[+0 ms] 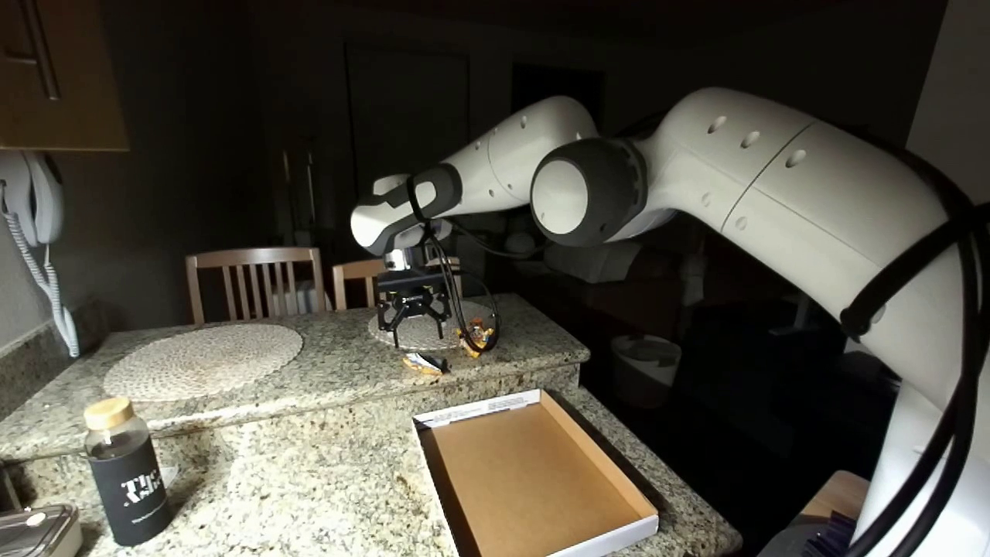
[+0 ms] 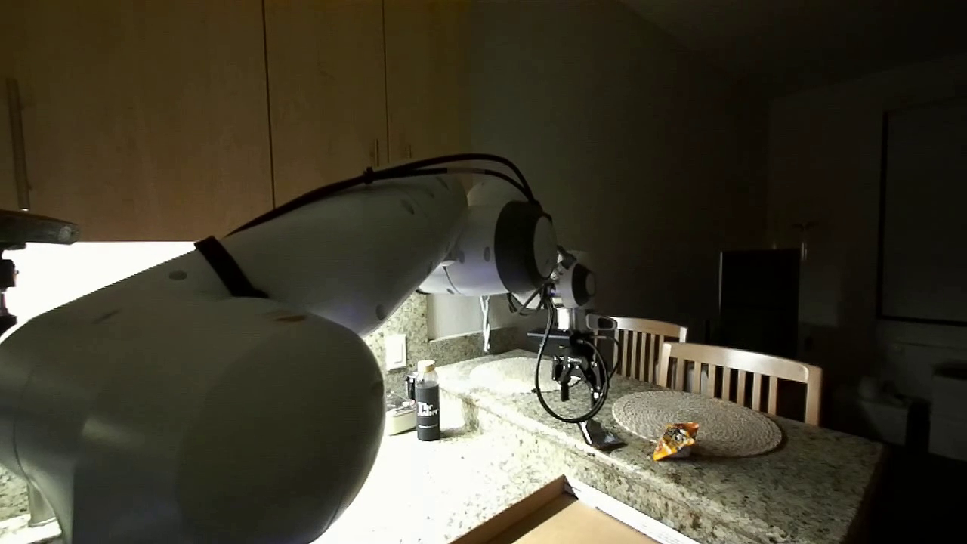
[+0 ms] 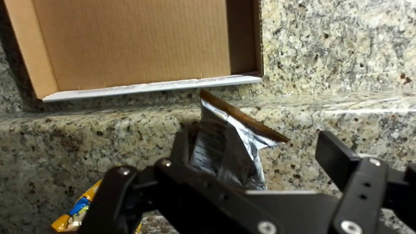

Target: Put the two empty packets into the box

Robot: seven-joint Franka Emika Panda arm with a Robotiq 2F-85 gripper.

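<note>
Granite tabletop point(image 1: 340, 373) lies under the pincer point(image 1: 418, 339), whose jaws stand apart, holding nothing. Silver packet point(image 3: 235, 152), near the edge: probably light, limp, slippery; best pinched mid-body. Orange packet point(image 2: 675, 442), at the rim of the placemat point(image 2: 733, 421): likely similar, folds offering purchase. Box point(image 1: 534, 476) stands lower.

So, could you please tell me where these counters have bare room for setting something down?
Free: the lower counter between the bottle and the box; the raised counter between the bottle-side placemat and the packet-side placemat. Crowded: around the open gripper, where the silver packet and the orange packet lie close.
</note>
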